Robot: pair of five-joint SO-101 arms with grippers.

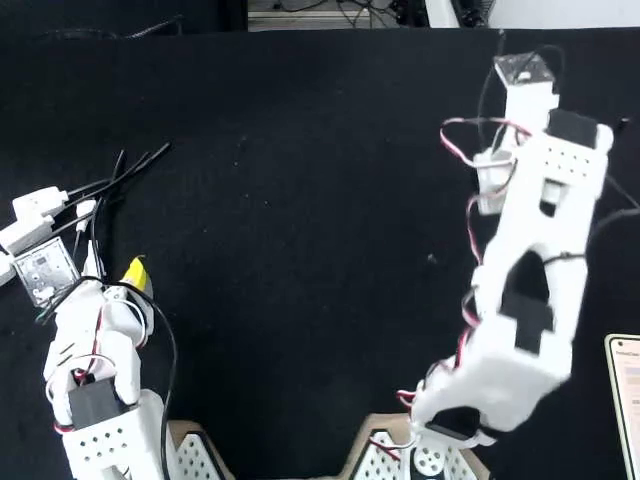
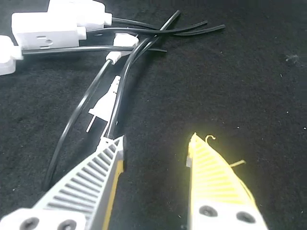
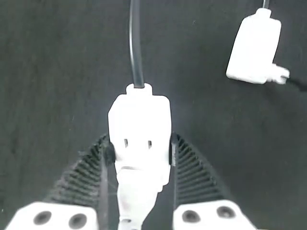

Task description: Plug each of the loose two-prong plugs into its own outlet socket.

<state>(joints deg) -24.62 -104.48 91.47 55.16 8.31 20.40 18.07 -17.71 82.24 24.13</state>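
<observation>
Wrist views: my right gripper [image 3: 139, 143] pinches a socket [image 3: 139, 117]; my left gripper [image 2: 157, 140] gapes empty beside a loose plug [image 2: 103, 106]. Crossed cords [image 2: 148, 38] could snag and twist that plug.

Black cloth [image 1: 300, 150] spread over the whole table, a phone or tablet with a lit white screen lying at its right edge, a tiny pale speck [image 1: 431, 259] near the cloth's middle, a pale strip of floor [image 1: 300, 17] with dark cables [image 1: 365, 12] beyond the far edge
</observation>
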